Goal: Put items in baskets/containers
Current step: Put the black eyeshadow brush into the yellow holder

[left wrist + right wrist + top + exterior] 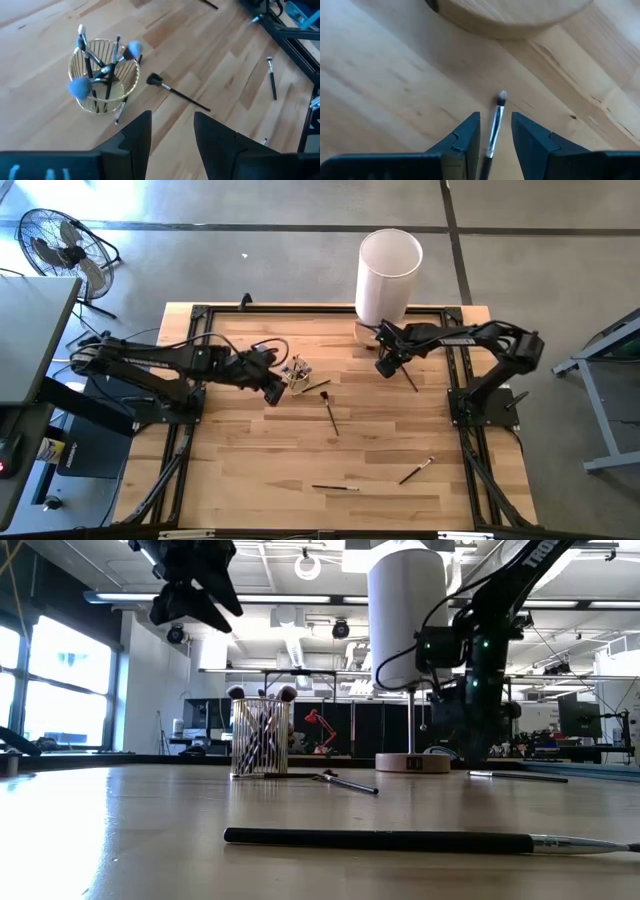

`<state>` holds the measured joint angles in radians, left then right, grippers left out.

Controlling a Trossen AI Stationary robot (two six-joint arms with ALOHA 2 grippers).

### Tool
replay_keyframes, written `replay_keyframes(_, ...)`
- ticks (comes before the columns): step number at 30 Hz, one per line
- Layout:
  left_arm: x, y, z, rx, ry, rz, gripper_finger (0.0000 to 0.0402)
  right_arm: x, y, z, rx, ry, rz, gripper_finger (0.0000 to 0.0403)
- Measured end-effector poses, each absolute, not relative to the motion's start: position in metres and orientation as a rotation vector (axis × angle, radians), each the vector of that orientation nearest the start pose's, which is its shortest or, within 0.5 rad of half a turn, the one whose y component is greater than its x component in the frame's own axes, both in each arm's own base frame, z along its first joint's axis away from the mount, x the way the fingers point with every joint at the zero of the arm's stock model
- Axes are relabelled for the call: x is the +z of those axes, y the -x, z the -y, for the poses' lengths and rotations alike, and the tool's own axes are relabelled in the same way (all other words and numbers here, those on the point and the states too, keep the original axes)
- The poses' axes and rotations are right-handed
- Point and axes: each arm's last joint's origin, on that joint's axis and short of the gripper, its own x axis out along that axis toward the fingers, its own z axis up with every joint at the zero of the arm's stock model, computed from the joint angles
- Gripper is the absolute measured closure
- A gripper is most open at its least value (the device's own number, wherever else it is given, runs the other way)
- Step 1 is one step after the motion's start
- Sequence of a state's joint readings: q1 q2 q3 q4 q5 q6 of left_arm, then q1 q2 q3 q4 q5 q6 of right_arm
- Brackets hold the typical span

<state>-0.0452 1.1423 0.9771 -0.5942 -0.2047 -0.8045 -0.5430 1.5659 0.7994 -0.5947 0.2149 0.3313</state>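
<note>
Left arm stretched high across from the table's left edge toward the middle, left gripper (274, 388) hanging raised above the wood just beside the gold wire cup (296, 372), fingers (137, 134) apart with nothing between them. Cup sits a bit left of table centre, toward the far edge, upright, several makeup brushes (102, 70) standing in it with bristle heads up. One dark brush (176, 92) lies flat on the wood near the cup, another thin one (120, 109) lies right against the cup's base. Right arm folded in from the right edge, elbow up, wrist pitched down near the far edge, right gripper (387, 364) low over the table just in front of the wooden base (510, 15) of the tall white cylinder (388, 275). Its fingers (465, 137) are slightly apart, straddling a thin brush (495, 120) lying on the table; cannot tell if they touch it, not clamped. More brushes loose on the table: one (335, 488) close to the near edge, one (416, 471) toward the near right corner. Low view shows a long dark brush (400, 839) lying across the foreground.
</note>
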Motion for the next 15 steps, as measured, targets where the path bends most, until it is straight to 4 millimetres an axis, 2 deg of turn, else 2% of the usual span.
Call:
replay_keyframes(5, 0.296, -0.231, 0.015, 0.454, 0.679, -0.636, 0.0254, 0.138, -0.216, 0.146, -0.895, -0.456, -1.270, 0.0297)
replay_keyframes(11, 0.296, -0.230, 0.018, 0.457, 0.700, -0.634, 0.0254, 0.128, -0.213, 0.144, -0.868, -0.477, -1.221, 0.0299)
replay_keyframes(15, 0.296, -0.230, 0.017, 0.463, 0.705, -0.632, 0.0254, 0.121, -0.208, 0.141, -0.863, -0.497, -1.218, 0.0323)
